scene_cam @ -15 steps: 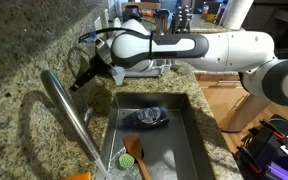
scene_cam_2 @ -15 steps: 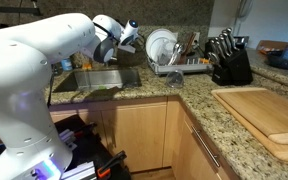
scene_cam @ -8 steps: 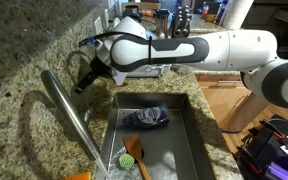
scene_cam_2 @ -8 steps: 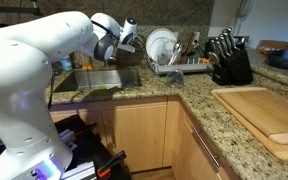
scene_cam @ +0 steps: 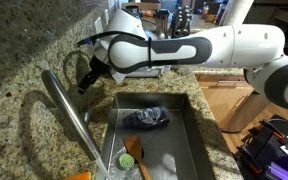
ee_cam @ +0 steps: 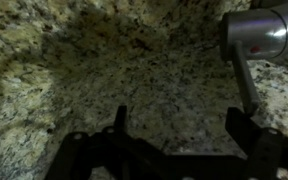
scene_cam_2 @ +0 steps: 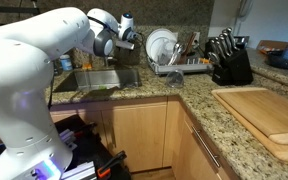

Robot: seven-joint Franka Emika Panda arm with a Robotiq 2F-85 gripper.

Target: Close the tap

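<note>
The tap shows as a slim steel bar running down the left of an exterior view, from the granite desk toward the sink. In the wrist view its thin lever drops from the steel body in the upper right corner. Over the last second the end effector has crept a little to the right, and the arm behind it has lifted slightly. It now hangs just beside the upper stretch of the spout. Its fingers stand apart and hold nothing. The lever lies just above the right-hand finger in the wrist view, and as far as I can tell it is not touched. I judge this to be fine alignment rather than the push itself, so the tap is not yet closed. Whether water is running cannot be told.
</note>
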